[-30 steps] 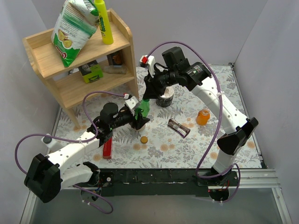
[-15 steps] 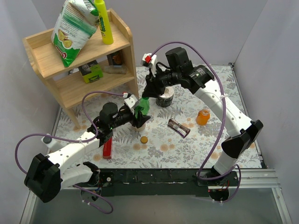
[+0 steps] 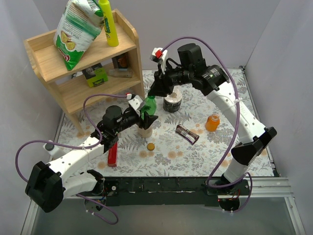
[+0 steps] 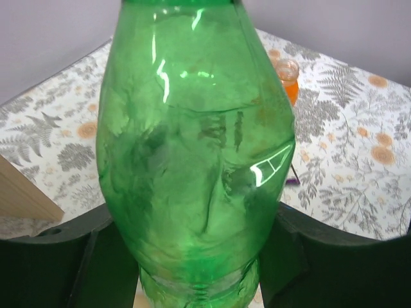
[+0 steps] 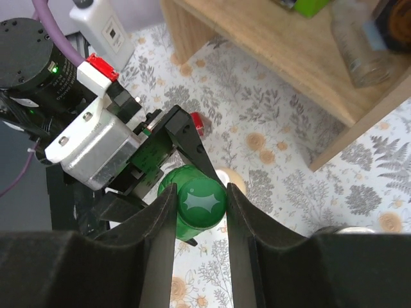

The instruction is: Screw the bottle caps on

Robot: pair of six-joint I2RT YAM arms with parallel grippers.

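The left arm (image 3: 73,157) and right arm (image 3: 234,108) share white link shells and black joint housings, each trailed by a purple cable (image 5: 42,13). Each wrist carries a white block (image 5: 83,144) with a red tab (image 5: 101,68); the jaws are black, and a green LED (image 5: 52,67) glows on the left motor.

Two bottles: green bottle (image 4: 192,167), orange bottle (image 3: 212,122); two caps: dark green cap (image 5: 201,200), orange-brown cap (image 3: 150,146)

My left pincer (image 3: 146,116) has lifted the green bottle (image 3: 149,105) up and back; my right pincer (image 3: 153,91), gripping the dark green cap (image 5: 201,200), has followed it.
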